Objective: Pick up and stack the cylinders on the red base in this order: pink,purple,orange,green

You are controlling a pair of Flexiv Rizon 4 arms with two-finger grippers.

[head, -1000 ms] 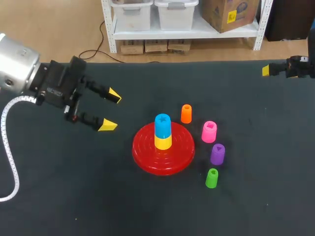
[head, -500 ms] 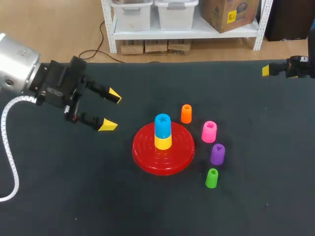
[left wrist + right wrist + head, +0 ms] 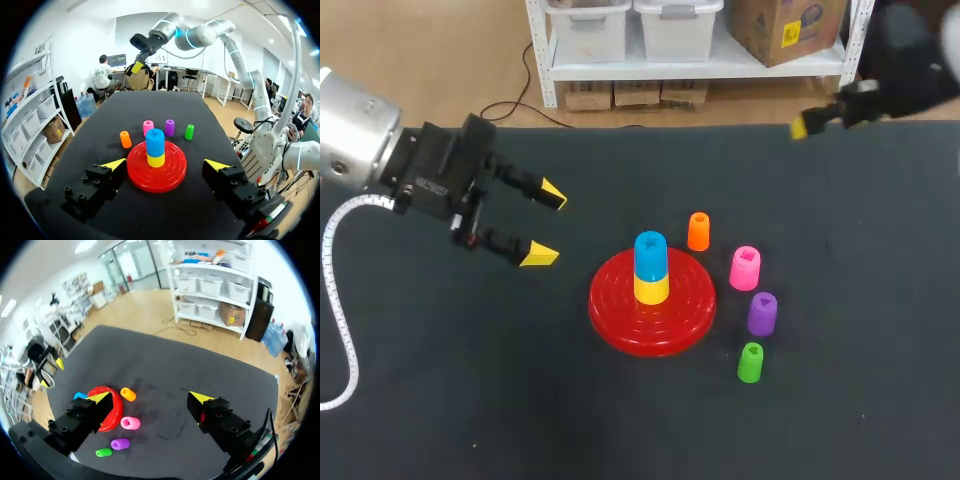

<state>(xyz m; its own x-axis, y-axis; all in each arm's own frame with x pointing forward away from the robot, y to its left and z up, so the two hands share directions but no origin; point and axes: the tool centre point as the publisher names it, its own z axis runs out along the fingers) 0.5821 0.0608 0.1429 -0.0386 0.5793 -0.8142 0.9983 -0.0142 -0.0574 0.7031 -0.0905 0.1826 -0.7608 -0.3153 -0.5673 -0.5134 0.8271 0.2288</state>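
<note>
fingers (image 3: 538, 254) apart and empty on both arms; right arm (image 3: 905, 75) blurred, cropped in head view

The base (image 3: 620, 318) sits near the middle of the table (image 3: 470, 400). On its centre is the lower cylinder (image 3: 651, 290), with the upper cylinder (image 3: 651, 254) stacked on that. To the base's right, four loose cylinders curve from back to front, apart from one another: the rearmost cylinder (image 3: 698, 231), the second cylinder (image 3: 745, 267), the third cylinder (image 3: 762, 313) and the frontmost cylinder (image 3: 750, 362).
</note>
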